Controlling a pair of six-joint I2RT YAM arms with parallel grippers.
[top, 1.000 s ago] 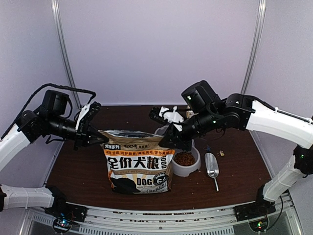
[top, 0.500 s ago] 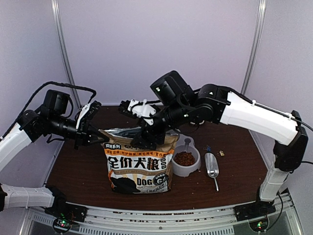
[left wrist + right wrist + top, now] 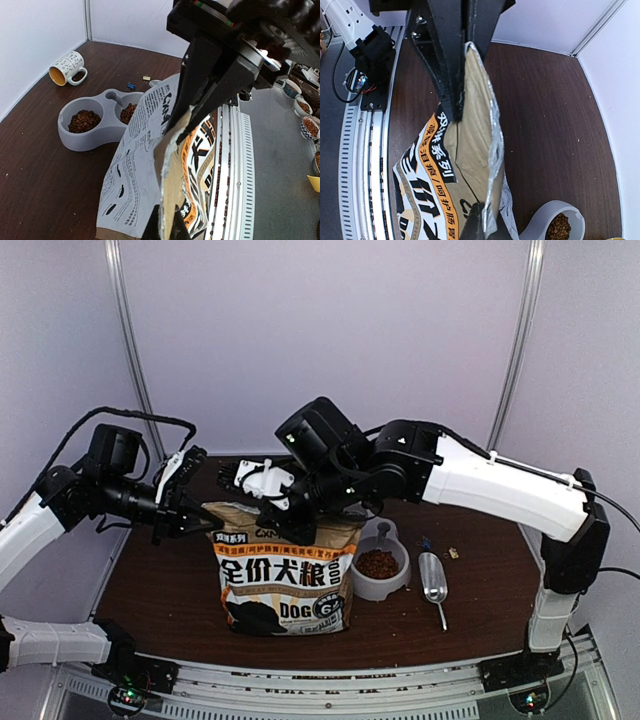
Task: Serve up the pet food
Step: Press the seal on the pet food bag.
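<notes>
The pet food point(image 3: 378, 563) fills the grey double bowl point(image 3: 392, 585) to the right of the upright printed bag point(image 3: 285, 585). In the left wrist view pet food point(image 3: 83, 120) lies in both wells of the bowl point(image 3: 95, 142). My left gripper point(image 3: 198, 524) is shut on the bag's top left corner, its jaws pinching the bag's top edge point(image 3: 172, 165). My right gripper point(image 3: 292, 524) is shut on the same top edge near its middle, seen as the foil-lined lip point(image 3: 492, 150) in the right wrist view. The bag's mouth is pressed nearly flat between the two grips.
A metal scoop point(image 3: 434, 580) lies to the right of the bowl. A patterned mug point(image 3: 67, 67) lies on its side at the back, with a blue clip point(image 3: 130, 86) near it. The table's front rail point(image 3: 330, 680) runs just below the bag.
My right arm swung left from the right corner of the bag's top edge to near its middle, opened on the way and closed on the edge. The left arm stayed put.
</notes>
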